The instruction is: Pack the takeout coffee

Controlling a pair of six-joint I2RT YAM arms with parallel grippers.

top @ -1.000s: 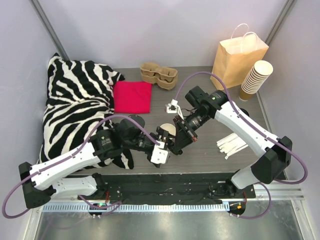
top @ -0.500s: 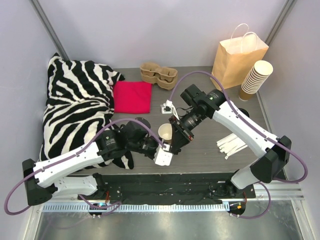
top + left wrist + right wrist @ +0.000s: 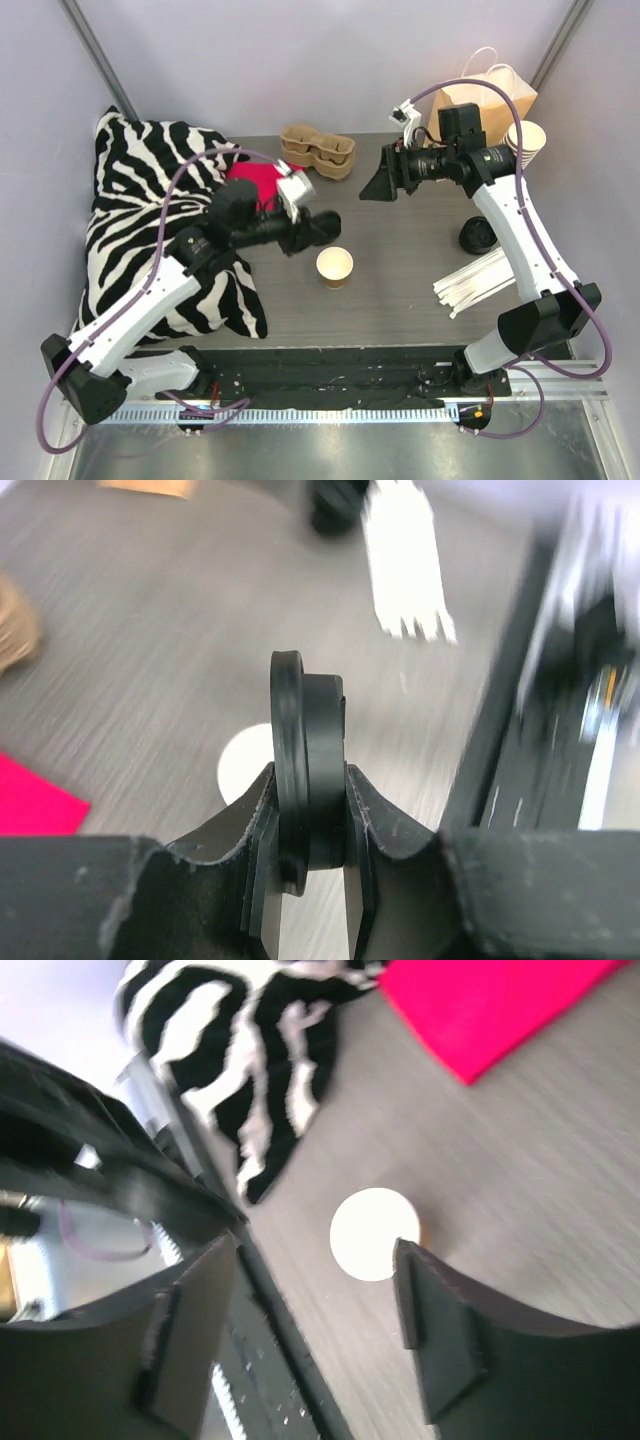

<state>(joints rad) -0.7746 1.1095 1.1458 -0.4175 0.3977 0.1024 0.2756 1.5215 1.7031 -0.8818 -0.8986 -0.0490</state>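
Observation:
The takeout coffee cup (image 3: pixel 335 266), small and tan, stands upright on the table's middle with no lid, its white inside showing. My left gripper (image 3: pixel 316 230) hovers just behind and left of it, shut on a black lid (image 3: pixel 323 226). In the left wrist view the lid (image 3: pixel 305 710) stands edge-on, pinched between my fingers (image 3: pixel 262 810), with the cup (image 3: pixel 243 770) below. My right gripper (image 3: pixel 378 186) is raised at the back right, open and empty. The right wrist view shows the cup (image 3: pixel 372 1232) far below the open right gripper (image 3: pixel 310 1260).
A paper bag (image 3: pixel 478 110) and a stack of lidless cups (image 3: pixel 512 155) stand at the back right. A pulp carrier (image 3: pixel 318 150), a red cloth (image 3: pixel 255 190) and a zebra pillow (image 3: pixel 150 200) lie behind and left. Another black lid (image 3: pixel 478 236) and white strips (image 3: pixel 470 285) lie right.
Both grippers were together at the cup. The left gripper has closed on the lid and moved up and back-left; the right gripper has opened and swung back toward the bag.

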